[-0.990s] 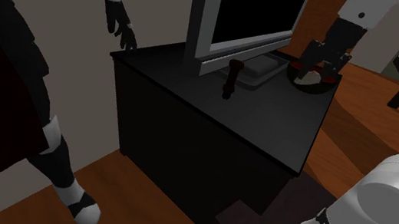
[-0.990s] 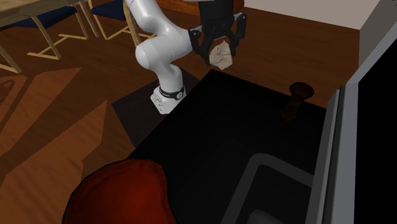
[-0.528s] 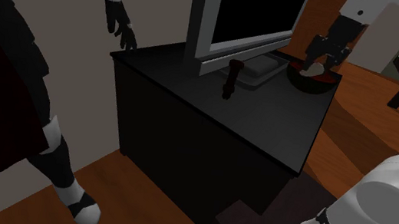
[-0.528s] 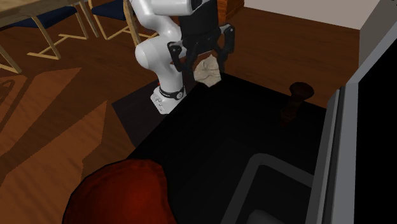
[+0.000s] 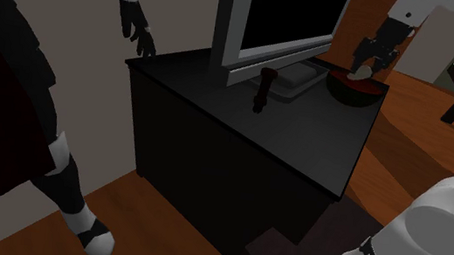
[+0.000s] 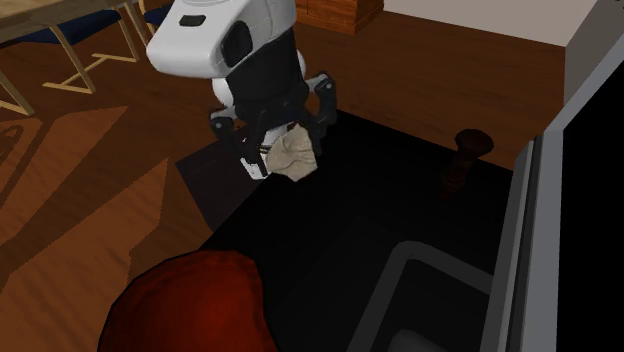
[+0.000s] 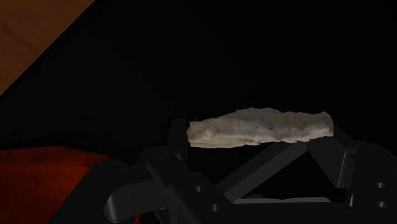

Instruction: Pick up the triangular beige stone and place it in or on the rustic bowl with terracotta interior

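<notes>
Beige stone (image 6: pixel 295 158) tight in the gripper's (image 6: pixel 283 147) grasp, near the red-lined bowl (image 5: pixel 352 93)

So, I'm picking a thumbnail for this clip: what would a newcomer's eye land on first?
Most likely the pale stone clasped in the black hand over the black cabinet, with the bowl and its red inside close by at the second exterior view's bottom left. Next come the tall dark figure at the shoulder view's left and the big black screen on the cabinet.
</notes>
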